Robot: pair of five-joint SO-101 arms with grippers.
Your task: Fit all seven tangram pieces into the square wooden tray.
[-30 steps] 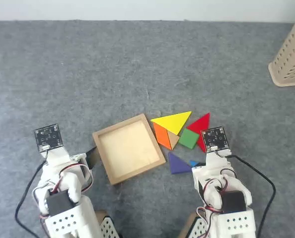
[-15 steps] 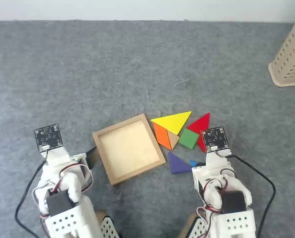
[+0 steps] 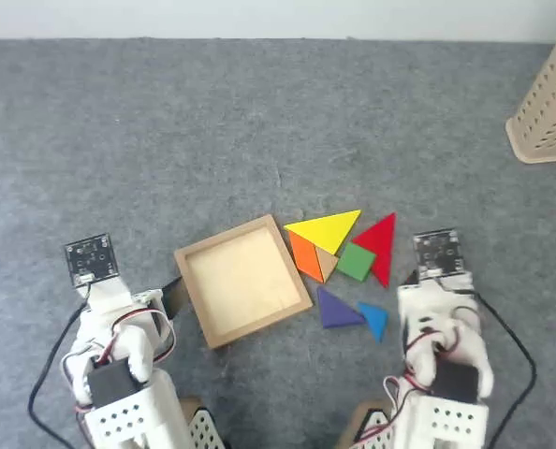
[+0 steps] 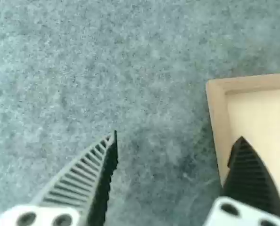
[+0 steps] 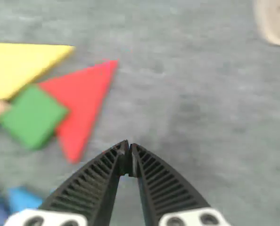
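Note:
The square wooden tray [image 3: 242, 279] lies empty on the grey carpet, its corner [image 4: 216, 96] by my left gripper [image 4: 177, 139], which is open at the tray's left edge. Right of the tray lie the yellow triangle [image 3: 325, 228], red triangle [image 3: 379, 245], green square [image 3: 356, 261], orange piece [image 3: 303, 254], small tan triangle [image 3: 328, 267], purple triangle [image 3: 335, 307] and blue triangle [image 3: 374, 319]. My right gripper [image 5: 128, 147] is shut and empty over bare carpet just beside the red triangle [image 5: 81, 103], with the green square [image 5: 31, 115] and yellow triangle [image 5: 22, 61] beyond.
A beige perforated basket [image 3: 548, 103] stands at the far right edge of the carpet. The left arm's base [image 3: 119, 374] and the right arm's base [image 3: 444, 374] sit at the near edge.
The right arm has swung to the right, off the pieces, uncovering the blue triangle and the red triangle's lower tip. The left arm and the pieces have not moved.

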